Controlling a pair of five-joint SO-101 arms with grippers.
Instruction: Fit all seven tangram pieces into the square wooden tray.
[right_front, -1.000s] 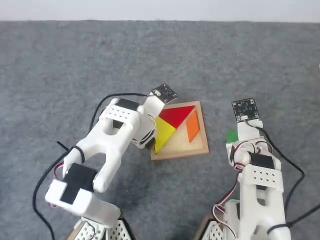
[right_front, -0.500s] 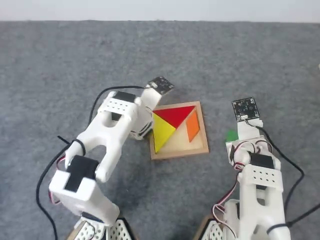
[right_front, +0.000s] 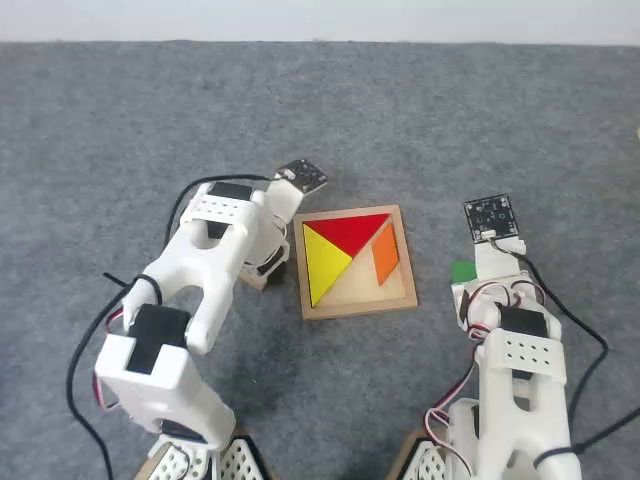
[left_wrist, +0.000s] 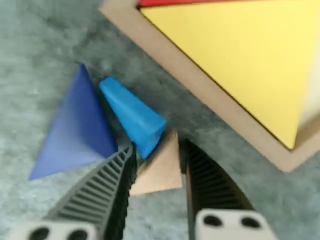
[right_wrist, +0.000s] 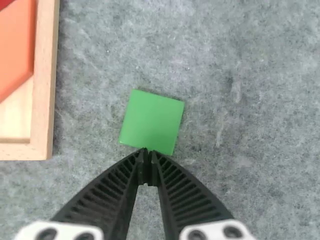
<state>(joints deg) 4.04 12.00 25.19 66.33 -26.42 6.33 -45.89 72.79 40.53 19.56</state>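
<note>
Just beyond right gripper (right_wrist: 147, 153), green square (right_wrist: 152, 122).

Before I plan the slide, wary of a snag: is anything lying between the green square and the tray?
Nothing visible does: bare grey mat lies between the green square and the tray. The right end effector is off that path.

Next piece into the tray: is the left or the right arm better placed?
Left, probably. The left claw is open with the tan piece between its fingers, beside the tray. The right claw is shut, its tip at the green square's edge, so it must open first.
</note>
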